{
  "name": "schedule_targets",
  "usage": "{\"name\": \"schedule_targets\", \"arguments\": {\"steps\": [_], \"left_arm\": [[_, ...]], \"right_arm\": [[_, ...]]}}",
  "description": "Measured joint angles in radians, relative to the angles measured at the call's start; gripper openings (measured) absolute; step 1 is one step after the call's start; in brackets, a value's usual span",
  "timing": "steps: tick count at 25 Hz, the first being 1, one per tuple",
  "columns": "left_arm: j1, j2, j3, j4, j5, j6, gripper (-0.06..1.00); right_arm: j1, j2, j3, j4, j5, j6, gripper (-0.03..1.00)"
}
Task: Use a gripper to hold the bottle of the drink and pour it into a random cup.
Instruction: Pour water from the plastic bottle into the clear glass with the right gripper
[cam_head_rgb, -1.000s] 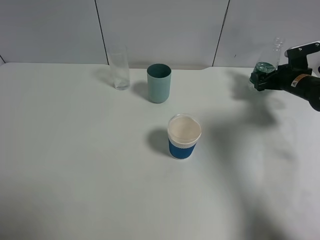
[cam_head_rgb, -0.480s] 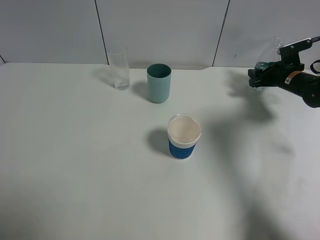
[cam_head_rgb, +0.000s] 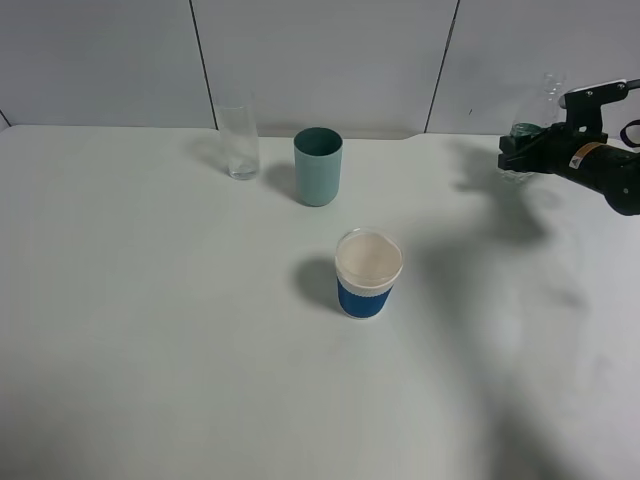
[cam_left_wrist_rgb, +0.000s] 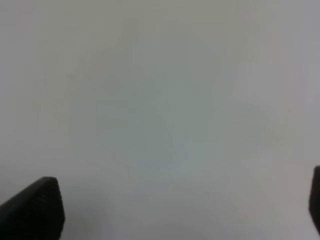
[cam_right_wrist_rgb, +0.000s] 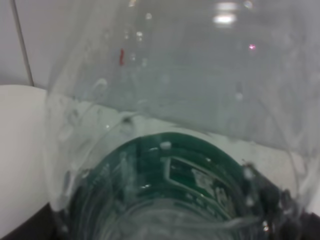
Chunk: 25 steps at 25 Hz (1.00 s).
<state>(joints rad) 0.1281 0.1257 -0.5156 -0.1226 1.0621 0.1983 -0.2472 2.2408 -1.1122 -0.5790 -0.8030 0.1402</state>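
White table (cam_head_rgb: 150, 350), far right rear: right tool (cam_head_rgb: 520, 158) clamped on the bottle (cam_head_rgb: 527, 131), close to the wall (cam_head_rgb: 320, 60). Blue-banded cup (cam_head_rgb: 368, 275) stands mid-table, well apart from it. Left tool (cam_left_wrist_rgb: 173, 207) has its fingers wide apart.

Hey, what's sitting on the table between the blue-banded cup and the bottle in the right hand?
Nothing. In the exterior high view the table between the cup and the bottle is bare, crossed only by a shadow.
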Motion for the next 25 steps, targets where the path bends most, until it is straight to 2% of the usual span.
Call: {"name": "schedule_targets", "arguments": {"steps": [7, 13, 25], "left_arm": [[0.000, 0.000, 0.000, 0.000, 0.000, 0.000, 0.99], [0.000, 0.000, 0.000, 0.000, 0.000, 0.000, 0.99], [0.000, 0.000, 0.000, 0.000, 0.000, 0.000, 0.99]], "right_arm": [[0.000, 0.000, 0.000, 0.000, 0.003, 0.020, 0.56], [0.000, -0.030, 0.000, -0.004, 0.072, 0.020, 0.56], [0.037, -0.180, 0.094, -0.005, 0.115, 0.020, 0.56]]}}
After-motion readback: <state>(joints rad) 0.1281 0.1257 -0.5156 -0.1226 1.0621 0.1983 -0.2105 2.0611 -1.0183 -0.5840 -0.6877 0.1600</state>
